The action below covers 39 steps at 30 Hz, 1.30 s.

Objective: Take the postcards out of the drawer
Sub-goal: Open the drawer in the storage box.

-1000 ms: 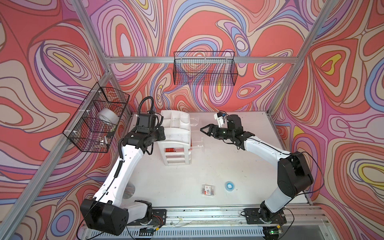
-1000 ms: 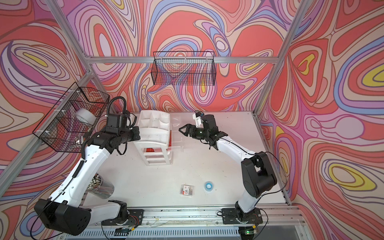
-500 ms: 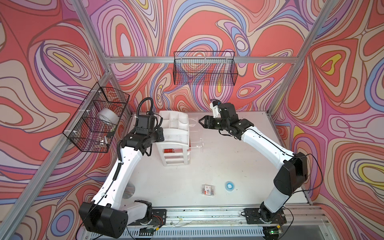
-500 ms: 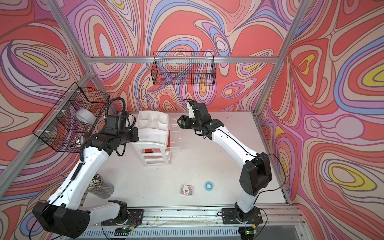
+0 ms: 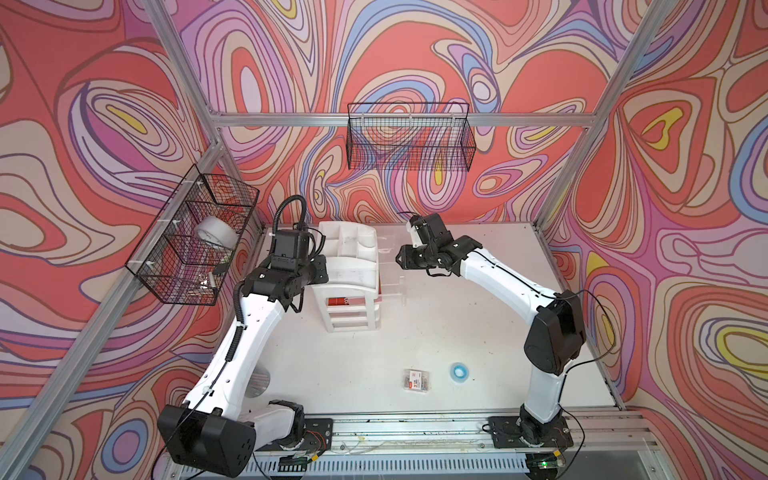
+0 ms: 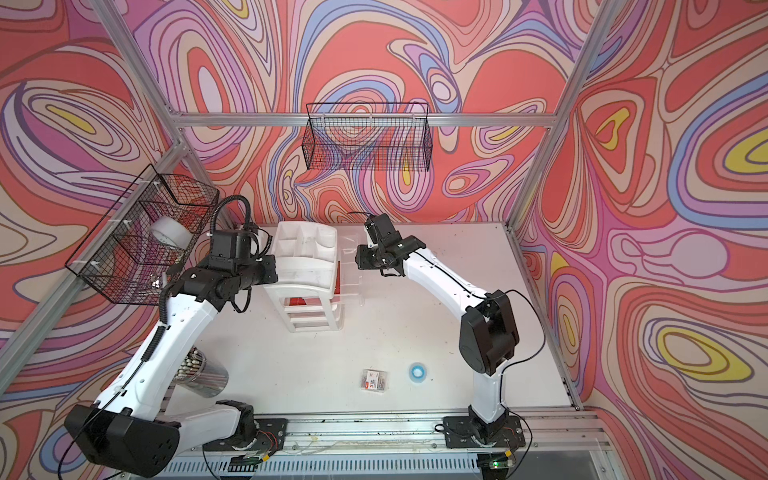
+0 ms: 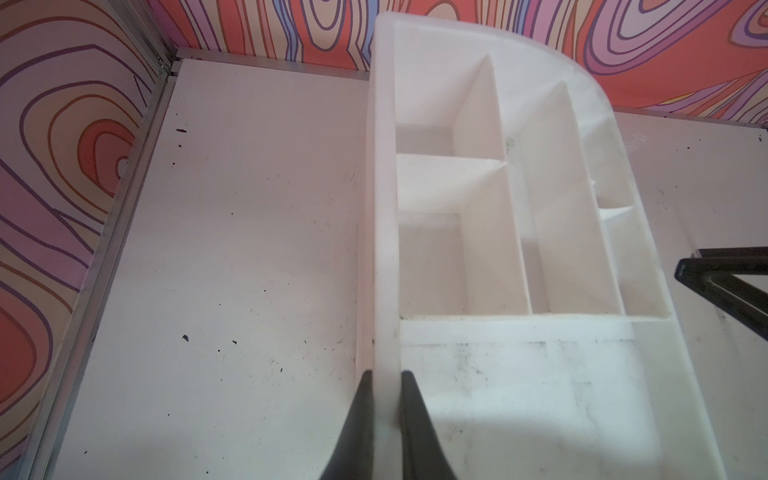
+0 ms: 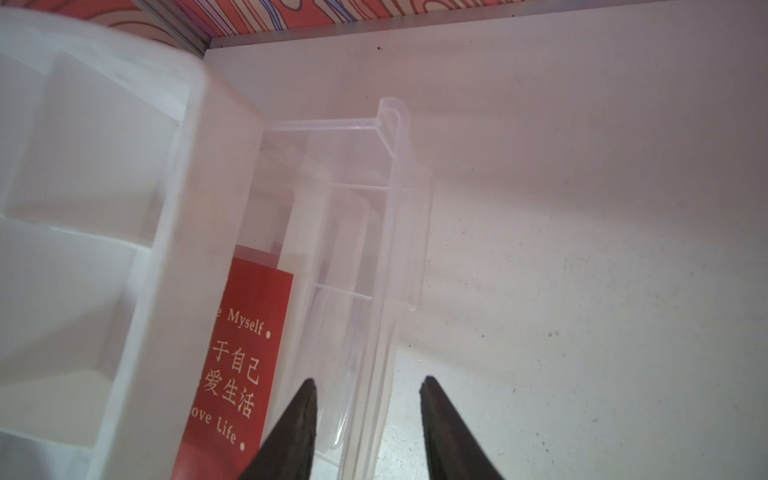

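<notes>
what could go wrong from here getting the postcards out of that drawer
1. The right gripper appears to straddle the front wall of the clear drawer, jaws apart, with the red postcard off to one side; closing here would likely pinch plastic, not card.
2. The postcard lies flat, partly under the white organizer, so fingertips may slide over it.
3. The left gripper clamps only a thin organizer wall; a hard tug on the drawer might twist the organizer.

The left end effector (image 7: pixel 386 376) pinches the side wall of the white compartmented organizer (image 7: pixel 519 374) on the table (image 7: pixel 228 270)
</notes>
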Available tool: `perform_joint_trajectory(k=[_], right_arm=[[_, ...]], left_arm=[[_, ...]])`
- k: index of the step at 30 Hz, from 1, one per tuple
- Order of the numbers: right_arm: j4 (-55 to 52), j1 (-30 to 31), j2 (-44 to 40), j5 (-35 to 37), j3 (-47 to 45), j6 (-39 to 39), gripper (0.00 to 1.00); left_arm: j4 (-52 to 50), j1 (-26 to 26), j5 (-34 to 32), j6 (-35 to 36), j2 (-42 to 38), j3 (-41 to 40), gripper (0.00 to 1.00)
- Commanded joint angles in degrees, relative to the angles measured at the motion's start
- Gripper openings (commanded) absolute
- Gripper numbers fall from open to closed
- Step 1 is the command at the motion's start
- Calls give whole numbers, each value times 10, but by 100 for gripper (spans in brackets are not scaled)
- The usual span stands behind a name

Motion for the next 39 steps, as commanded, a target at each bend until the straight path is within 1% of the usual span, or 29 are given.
perform_joint_trajectory(k=[1,8,11,13,15,21,22,27,31,39], right_arm=[[-25,12,14,22,29,-3,40],[-63,32,44,63,73,15,35],[-74,39,58,79,90,20,31],[-83,41,67,86,101,23,27],[-95,46,75,96,112,25,26],[-125,57,90,123,141,27,19],[-129,58,91,125,147,27,16],[-166,61,105,131,191,24,13],[-192,61,117,139,218,18,12],[-201,60,122,155,222,6,8]], left_arm=[[16,2,4,17,-14,-5,0],[17,1,16,8,-17,-8,0],[14,1,14,5,-15,-8,0],[13,1,13,4,-13,-7,0],[12,2,14,4,-12,-7,0],[11,1,10,2,-13,-7,0],[11,1,10,1,-14,-8,0],[9,2,17,-2,-13,-5,0],[8,2,5,-3,-17,-6,0],[5,1,-9,-3,-22,-4,0]])
